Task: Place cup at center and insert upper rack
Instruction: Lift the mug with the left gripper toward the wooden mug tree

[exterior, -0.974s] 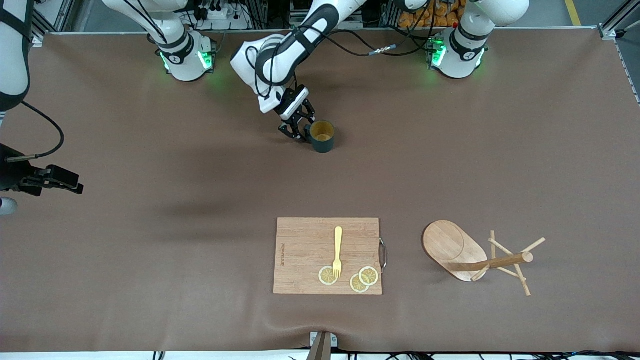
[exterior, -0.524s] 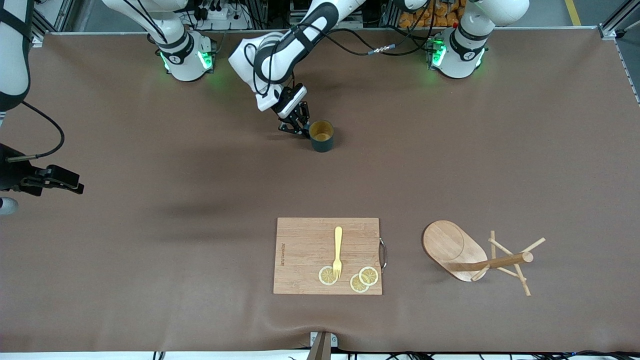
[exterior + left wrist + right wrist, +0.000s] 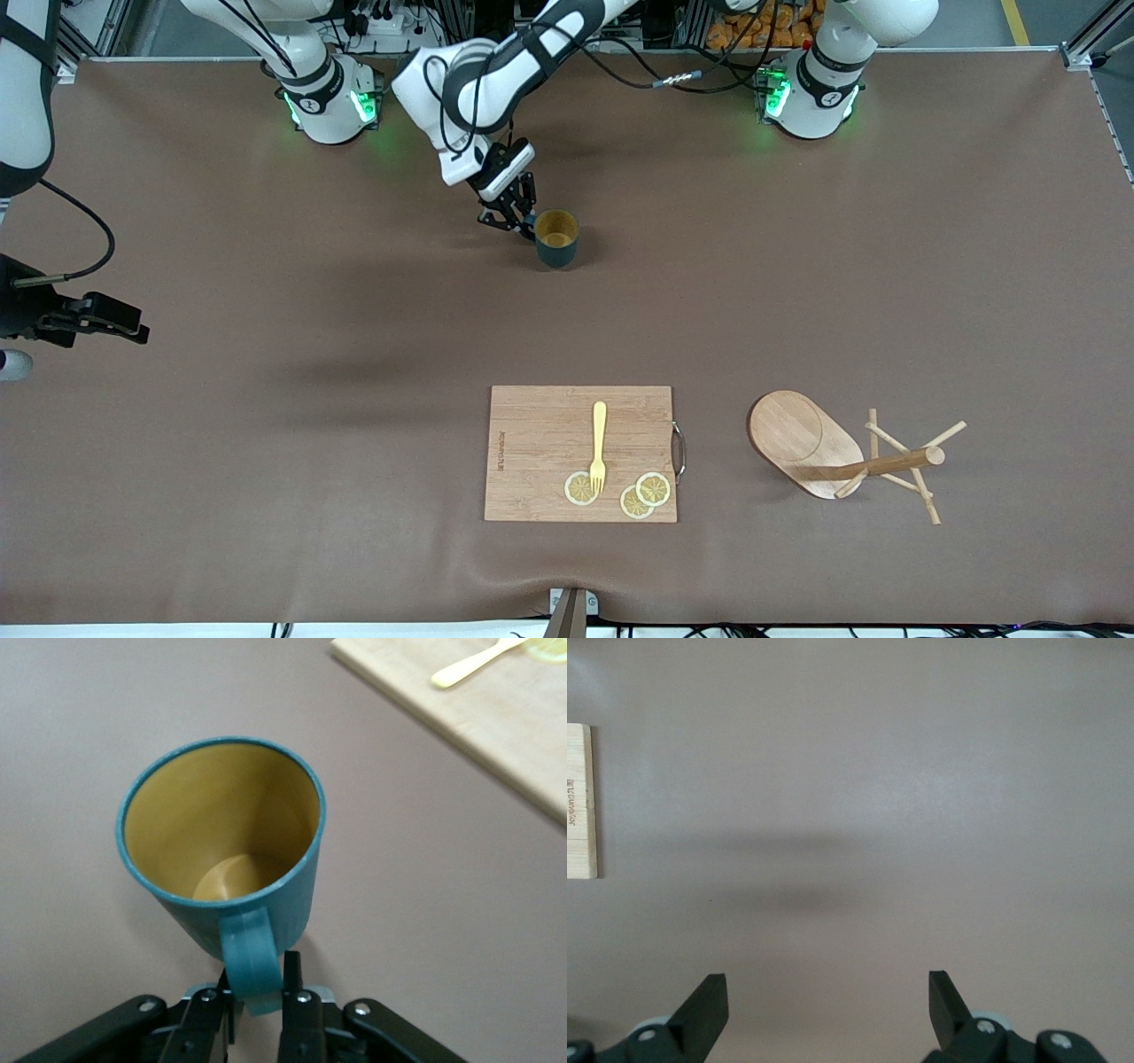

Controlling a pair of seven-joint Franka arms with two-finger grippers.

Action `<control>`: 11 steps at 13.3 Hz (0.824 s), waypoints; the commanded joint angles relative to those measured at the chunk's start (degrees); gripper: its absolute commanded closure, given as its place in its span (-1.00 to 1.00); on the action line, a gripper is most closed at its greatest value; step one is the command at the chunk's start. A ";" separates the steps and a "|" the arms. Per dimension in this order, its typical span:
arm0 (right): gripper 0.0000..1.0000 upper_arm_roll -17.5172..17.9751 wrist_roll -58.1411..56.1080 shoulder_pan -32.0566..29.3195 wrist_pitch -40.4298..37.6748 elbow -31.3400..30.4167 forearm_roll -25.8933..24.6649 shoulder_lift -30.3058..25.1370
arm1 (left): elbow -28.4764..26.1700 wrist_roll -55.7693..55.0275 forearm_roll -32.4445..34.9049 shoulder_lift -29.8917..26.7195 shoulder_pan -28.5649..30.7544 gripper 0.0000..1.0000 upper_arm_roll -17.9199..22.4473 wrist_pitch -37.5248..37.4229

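The cup (image 3: 556, 239), dark teal with a tan inside, is near the robots' bases around the middle of the table's length. My left gripper (image 3: 523, 223) is shut on its loop handle (image 3: 248, 952), and the cup (image 3: 221, 842) leans slightly in that grip. The upper rack (image 3: 802, 436), a wooden mug tree, lies on its side nearer the front camera toward the left arm's end, with its post (image 3: 890, 463) and pegs pointing along the table. My right gripper (image 3: 133, 332) waits open over bare table at the right arm's end, and in the right wrist view the right gripper (image 3: 828, 988) holds nothing.
A bamboo cutting board (image 3: 540, 443) lies near the front edge, beside the rack. On it are a yellow fork (image 3: 599, 443) and lemon slices (image 3: 638, 496). The board's corner (image 3: 496, 718) shows past the cup, and its edge (image 3: 578, 797) shows in the right wrist view.
My left gripper closed on the cup's handle, then shifted with the cup toward the right arm's end and a little toward the bases. The right arm stayed still.
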 commanded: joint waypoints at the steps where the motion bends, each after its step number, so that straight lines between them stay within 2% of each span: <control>1: -1.00 -0.14 -0.16 0.44 -0.57 0.09 -0.90 -0.78 | -2.11 4.29 -3.05 -7.00 4.72 1.00 -1.73 2.02; 6: -1.00 -0.14 -0.16 0.09 -0.57 0.88 -0.81 -0.78 | -3.69 18.25 -12.28 -16.05 13.68 1.00 -1.38 5.18; 8: -1.00 -0.14 -0.08 0.26 -0.39 1.15 -0.90 -0.87 | -7.45 23.69 -15.80 -21.15 18.51 1.00 -1.38 8.51; 11: -1.00 -0.14 -0.16 0.36 -0.48 1.50 -0.99 -0.78 | -8.61 32.05 -24.92 -25.38 25.72 1.00 -1.38 9.76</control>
